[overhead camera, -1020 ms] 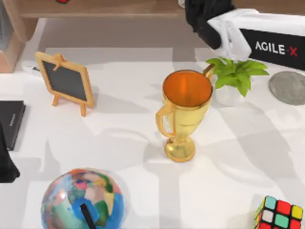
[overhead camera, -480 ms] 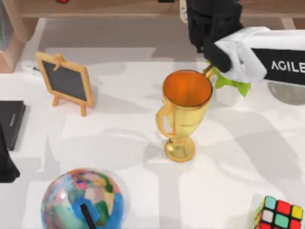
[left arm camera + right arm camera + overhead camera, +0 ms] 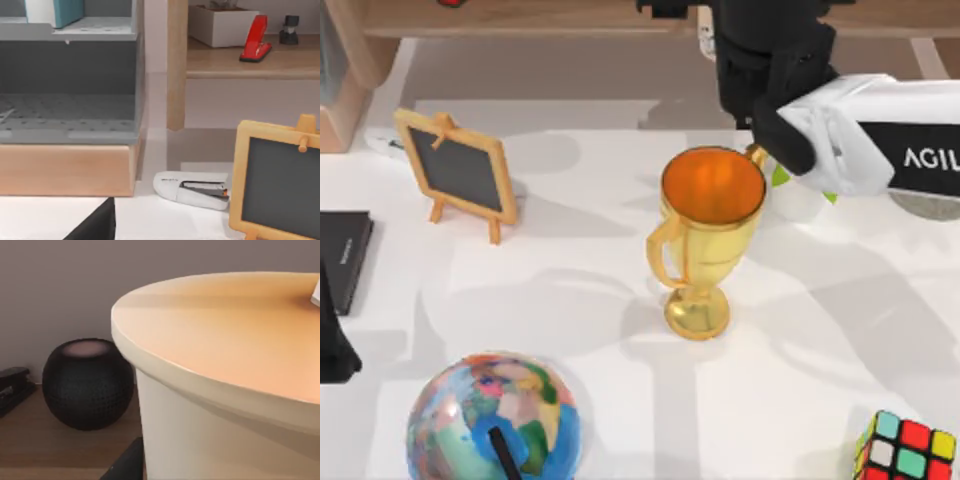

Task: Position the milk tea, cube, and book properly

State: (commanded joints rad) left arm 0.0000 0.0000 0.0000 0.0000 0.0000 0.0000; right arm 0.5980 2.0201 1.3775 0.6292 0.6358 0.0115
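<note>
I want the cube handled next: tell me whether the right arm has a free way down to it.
Probably yes. The cube sits alone at the table's near right corner with bare tabletop around it, and the trophy stands well to its left. But the right arm is at the back by the shelf, close against the milk tea.

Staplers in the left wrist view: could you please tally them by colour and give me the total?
Red stapler on the wooden shelf: 1
White stapler on the table beside the small chalkboard easel: 1
Black stapler on the wooden shelf: 1
Total: 3
</note>
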